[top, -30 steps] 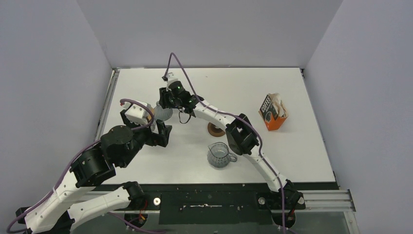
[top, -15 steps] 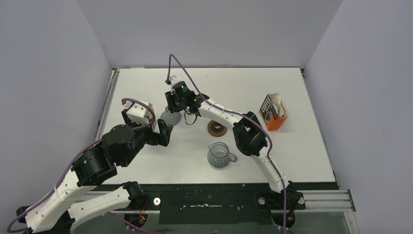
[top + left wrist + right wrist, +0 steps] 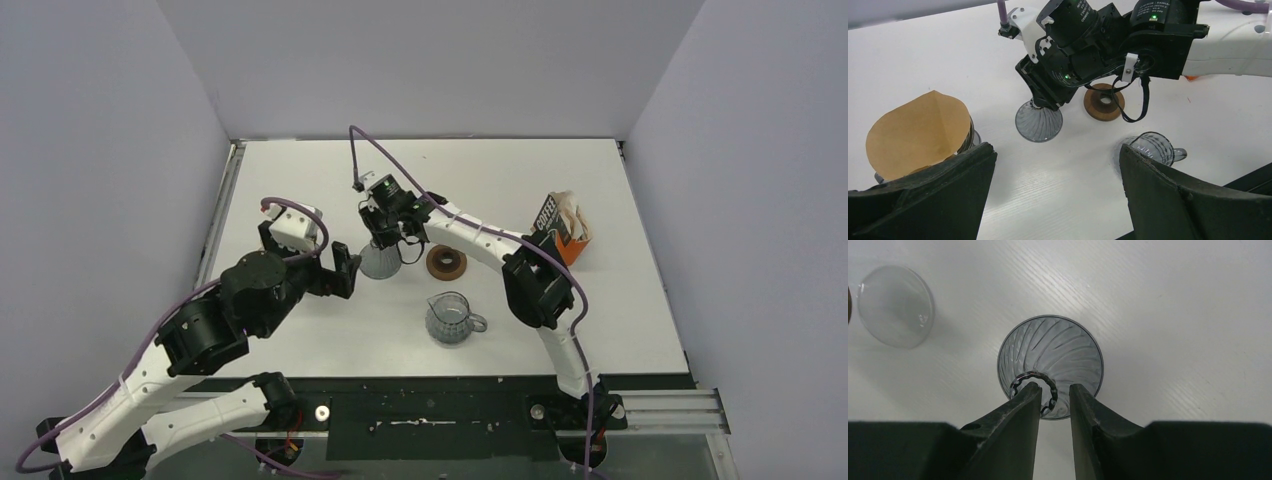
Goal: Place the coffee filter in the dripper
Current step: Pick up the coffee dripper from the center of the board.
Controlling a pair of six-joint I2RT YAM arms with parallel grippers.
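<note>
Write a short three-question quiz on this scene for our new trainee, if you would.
1. True or false: the dripper stands with its wide mouth up.
2. Which gripper's fingers flank the dripper's narrow end? A. left B. right C. neither
3. Short answer: what colour is the ring lying on the table beside the dripper?

Key
1. False: its wide mouth faces down.
2. B, the right gripper.
3. Brown.
</note>
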